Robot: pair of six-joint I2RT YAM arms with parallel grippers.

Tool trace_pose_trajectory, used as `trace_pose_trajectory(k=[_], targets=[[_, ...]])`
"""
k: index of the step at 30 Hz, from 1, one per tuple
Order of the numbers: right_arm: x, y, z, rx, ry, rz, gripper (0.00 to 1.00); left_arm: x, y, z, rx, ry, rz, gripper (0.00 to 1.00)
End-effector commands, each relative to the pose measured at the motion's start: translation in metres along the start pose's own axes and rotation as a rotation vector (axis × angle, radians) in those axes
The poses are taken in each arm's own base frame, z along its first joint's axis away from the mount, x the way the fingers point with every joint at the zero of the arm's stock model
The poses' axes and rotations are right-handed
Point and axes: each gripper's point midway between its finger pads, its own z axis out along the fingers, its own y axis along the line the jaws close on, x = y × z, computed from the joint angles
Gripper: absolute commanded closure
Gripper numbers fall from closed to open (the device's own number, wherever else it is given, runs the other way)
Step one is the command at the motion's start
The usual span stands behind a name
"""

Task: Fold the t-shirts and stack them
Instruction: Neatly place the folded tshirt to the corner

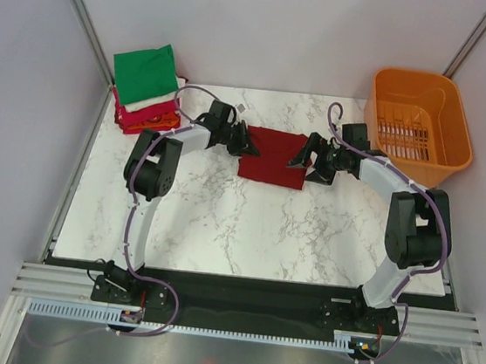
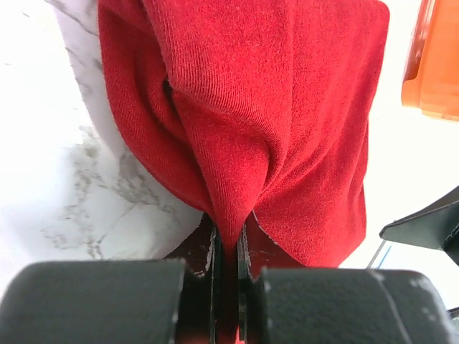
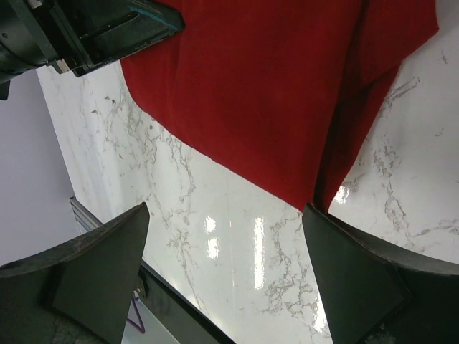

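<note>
A dark red t-shirt point(image 1: 274, 157) lies folded into a rough rectangle at the middle of the marble table. My left gripper point(image 1: 246, 141) is at its left edge, shut on a pinched fold of the red cloth point(image 2: 272, 107), which rises from between the jaws point(image 2: 228, 236). My right gripper point(image 1: 303, 158) is at the shirt's right edge and open. In the right wrist view its fingers point(image 3: 358, 272) stand wide apart over bare marble, one just overlapping the red shirt's point(image 3: 287, 93) corner. A stack of folded t-shirts point(image 1: 148, 92) sits at the back left corner, green on top.
An orange plastic basket point(image 1: 413, 75) stands at the back right, beside the table's corner, and shows at the edge of the left wrist view point(image 2: 437, 64). White walls close in the back and sides. Bare marble point(image 1: 221, 223) stretches in front of the red shirt.
</note>
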Motion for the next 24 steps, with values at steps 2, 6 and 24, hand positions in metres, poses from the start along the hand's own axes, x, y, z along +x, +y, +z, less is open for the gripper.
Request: trace_pose_trajectory(k=[2,6,24], targets=[[-0.011,0.016,-0.008,-0.038,-0.041,-0.049,0.04,-0.01,-0.033,-0.015,0.067,-0.015,0.032,0.98],[-0.011,0.018,-0.008,-0.05,-0.042,-0.043,0.04,-0.033,-0.05,-0.039,0.099,-0.03,0.059,0.98],[-0.013,0.037,-0.02,-0.111,-0.057,-0.064,0.04,-0.108,-0.046,-0.111,-0.081,-0.149,0.198,0.98]])
